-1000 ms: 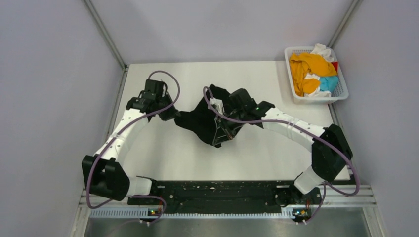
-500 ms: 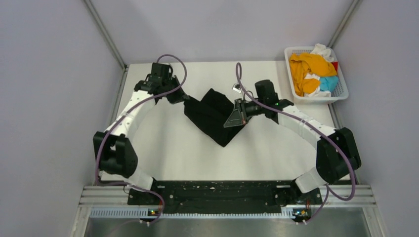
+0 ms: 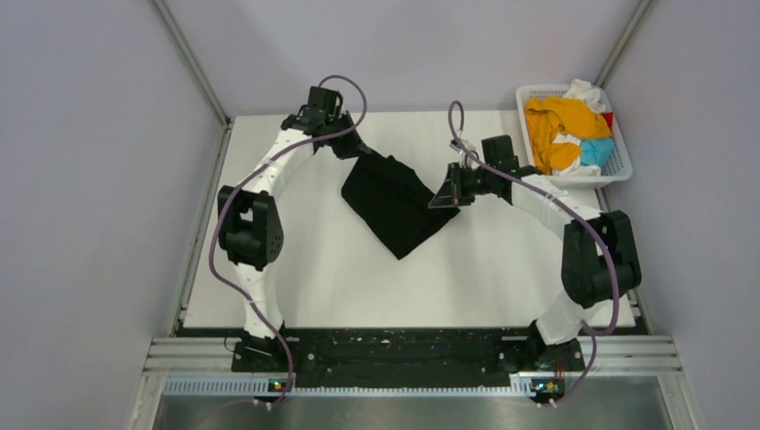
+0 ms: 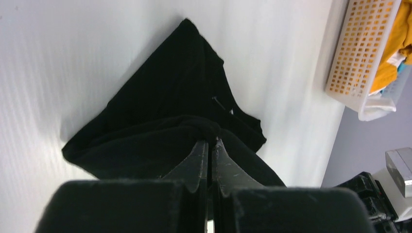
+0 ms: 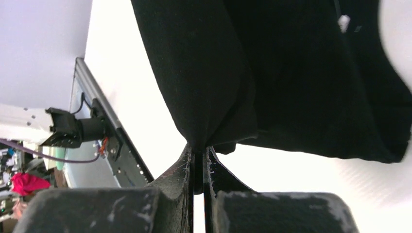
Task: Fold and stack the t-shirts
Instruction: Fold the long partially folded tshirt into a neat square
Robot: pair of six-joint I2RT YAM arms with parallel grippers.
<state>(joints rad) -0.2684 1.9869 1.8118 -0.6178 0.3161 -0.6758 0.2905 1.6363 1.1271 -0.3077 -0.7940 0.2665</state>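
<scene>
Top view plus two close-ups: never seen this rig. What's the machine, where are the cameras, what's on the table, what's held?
Two robot arms bolted at a white table's near edge. The top view looks down from above and behind them; each close-up comes from a wrist camera. The left gripper and right gripper are each shut on an edge of one black t-shirt, stretched between them, sagging toward the table. At the far right, a white basket holds more crumpled shirts: orange, white, blue, red.

Left arm (image 3: pixel 276 167) and right arm (image 3: pixel 540 201) stretch forward, left claw (image 4: pixel 212 141) and right claw (image 5: pixel 197 150) clamped tight.
</scene>
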